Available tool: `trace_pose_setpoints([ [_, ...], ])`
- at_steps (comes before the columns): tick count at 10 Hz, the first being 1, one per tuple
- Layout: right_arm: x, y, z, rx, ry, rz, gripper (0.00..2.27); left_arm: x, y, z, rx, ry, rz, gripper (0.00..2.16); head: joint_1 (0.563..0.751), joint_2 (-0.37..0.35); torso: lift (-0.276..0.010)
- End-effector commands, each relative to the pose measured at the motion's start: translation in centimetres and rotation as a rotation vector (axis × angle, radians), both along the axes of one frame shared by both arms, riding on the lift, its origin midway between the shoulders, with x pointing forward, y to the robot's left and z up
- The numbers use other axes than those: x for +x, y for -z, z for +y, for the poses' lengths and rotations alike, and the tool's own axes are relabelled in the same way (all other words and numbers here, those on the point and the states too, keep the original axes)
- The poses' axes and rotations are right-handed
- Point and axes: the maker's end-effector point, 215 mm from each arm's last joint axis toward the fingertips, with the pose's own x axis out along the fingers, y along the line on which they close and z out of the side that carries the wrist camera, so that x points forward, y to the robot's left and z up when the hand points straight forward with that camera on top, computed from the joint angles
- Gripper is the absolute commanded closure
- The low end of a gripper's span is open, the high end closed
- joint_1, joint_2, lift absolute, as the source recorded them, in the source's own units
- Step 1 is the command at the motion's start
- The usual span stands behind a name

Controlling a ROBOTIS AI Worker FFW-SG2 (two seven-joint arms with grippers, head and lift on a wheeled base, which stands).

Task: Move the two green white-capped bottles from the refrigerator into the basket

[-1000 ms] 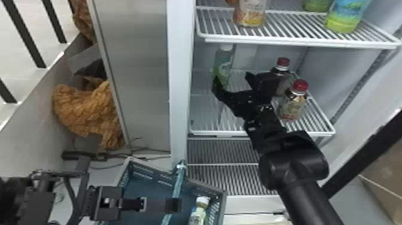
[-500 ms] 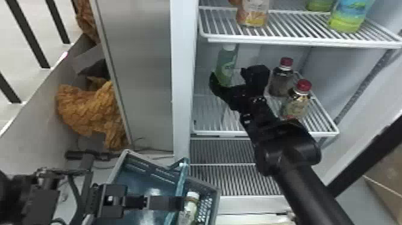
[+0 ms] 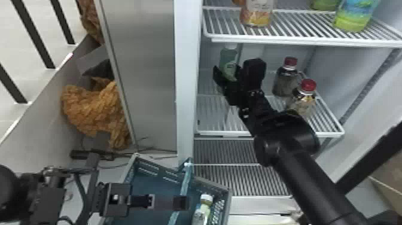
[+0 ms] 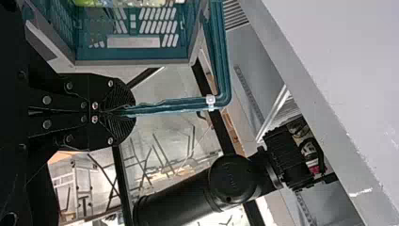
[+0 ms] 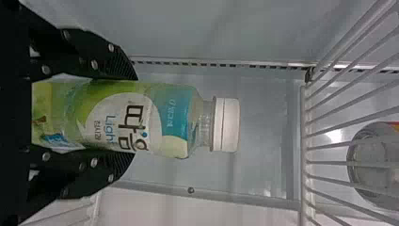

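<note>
In the head view my left gripper (image 3: 181,203) is at the basket's (image 3: 155,179) teal handle (image 3: 184,182); in the left wrist view the left gripper (image 4: 126,112) is shut on that handle (image 4: 164,107). One green white-capped bottle (image 3: 205,209) is inside the basket. My right gripper (image 3: 228,78) reaches into the refrigerator, around the other green bottle (image 3: 229,61) at the left of the middle shelf. In the right wrist view both fingers of the right gripper (image 5: 129,117) press against this upright bottle's (image 5: 174,120) sides, its white cap beyond the fingertips.
Two red-capped dark bottles (image 3: 285,79) stand right of my right gripper on the same shelf. The upper shelf (image 3: 299,30) overhangs with more bottles. The refrigerator's left edge (image 3: 187,89) rises behind the basket. A brown woven bundle (image 3: 92,110) lies at the left.
My right gripper's fingers have come together from wide apart onto the green bottle. The basket has shifted slightly, first left, then back right.
</note>
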Motion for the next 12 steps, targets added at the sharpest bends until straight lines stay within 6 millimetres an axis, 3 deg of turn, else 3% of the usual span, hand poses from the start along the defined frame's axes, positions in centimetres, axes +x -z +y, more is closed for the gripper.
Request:
trace_pose_setpoints([
  [1,0.0,0.2,0.1,0.002,0.000,0.005,0.83,0.0,-0.1,0.0,-0.002,0.000,0.000,1.17,0.695,-0.069,-0.263],
  [9,-2.3,-0.1,1.1,0.023,-0.023,-0.043,0.83,-0.1,0.1,0.2,0.001,-0.002,0.004,1.17,0.695,-0.058,-0.263],
  [12,-4.1,-1.0,-0.7,0.033,-0.006,-0.078,0.83,-0.1,0.2,0.3,0.003,-0.002,0.004,1.17,0.695,-0.060,-0.263],
])
